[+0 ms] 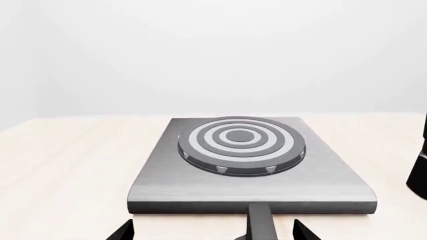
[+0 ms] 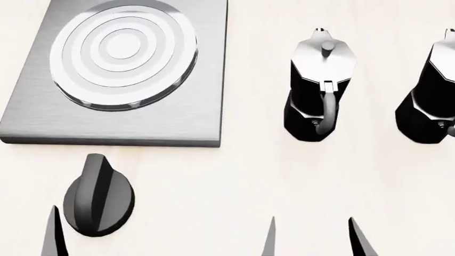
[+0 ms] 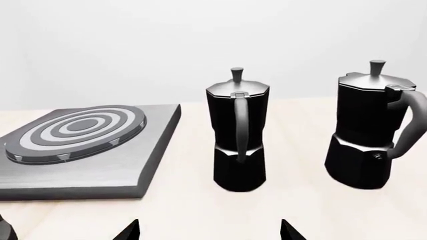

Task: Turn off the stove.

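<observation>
The stove is a brushed grey plate (image 2: 206, 106) with a ringed burner (image 2: 124, 53), at the upper left of the head view. It also shows in the left wrist view (image 1: 247, 187) and the right wrist view (image 3: 100, 172). The black ridged knob (image 2: 98, 194) lies on the table just in front of the plate. My left gripper (image 1: 213, 234) is open, with the knob's ridge (image 1: 261, 222) standing beyond its fingertips, apart from both. Only one left fingertip (image 2: 53, 234) shows in the head view. My right gripper (image 2: 313, 242) is open and empty.
Two black-and-silver moka pots (image 2: 320, 90) (image 2: 433, 90) stand right of the stove, also in the right wrist view (image 3: 239, 135) (image 3: 370, 130). The nearer pot's edge shows in the left wrist view (image 1: 420, 165). The light wooden table (image 2: 235, 181) carries everything.
</observation>
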Available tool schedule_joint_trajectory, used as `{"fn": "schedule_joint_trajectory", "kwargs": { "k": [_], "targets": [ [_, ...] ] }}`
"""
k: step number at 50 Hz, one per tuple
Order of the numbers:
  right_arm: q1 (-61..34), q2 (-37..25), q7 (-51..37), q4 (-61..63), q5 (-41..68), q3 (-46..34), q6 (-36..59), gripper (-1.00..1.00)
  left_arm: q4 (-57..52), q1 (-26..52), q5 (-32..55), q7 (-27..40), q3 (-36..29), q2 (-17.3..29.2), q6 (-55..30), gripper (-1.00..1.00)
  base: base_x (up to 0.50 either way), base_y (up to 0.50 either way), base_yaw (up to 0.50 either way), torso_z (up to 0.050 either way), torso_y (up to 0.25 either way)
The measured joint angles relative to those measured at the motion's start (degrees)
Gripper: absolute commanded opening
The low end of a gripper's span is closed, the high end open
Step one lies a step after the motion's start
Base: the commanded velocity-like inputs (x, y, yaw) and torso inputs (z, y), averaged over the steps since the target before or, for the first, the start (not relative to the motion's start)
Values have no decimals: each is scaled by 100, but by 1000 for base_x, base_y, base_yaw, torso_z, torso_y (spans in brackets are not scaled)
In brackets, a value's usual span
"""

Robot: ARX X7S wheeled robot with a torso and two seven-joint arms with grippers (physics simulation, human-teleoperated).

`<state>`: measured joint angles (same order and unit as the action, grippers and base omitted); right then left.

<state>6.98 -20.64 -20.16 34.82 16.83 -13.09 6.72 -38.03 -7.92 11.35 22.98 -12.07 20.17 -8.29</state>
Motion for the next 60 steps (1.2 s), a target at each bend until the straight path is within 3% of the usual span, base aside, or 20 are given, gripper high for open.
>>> {"fn": "schedule_joint_trajectory", "kwargs": {
  "k": [47,60],
  "targets": [
    [3,-65,-33,-31,30,-97,-79,100,-19,-19,59,68,-33,80,98,100,0,0,0,0,0],
    [-9,-84,-44,-41,46,-115,-88,100,-605,235,-28,113,-49,230,-223,100,0,0,0,0,0]
  ]
}}
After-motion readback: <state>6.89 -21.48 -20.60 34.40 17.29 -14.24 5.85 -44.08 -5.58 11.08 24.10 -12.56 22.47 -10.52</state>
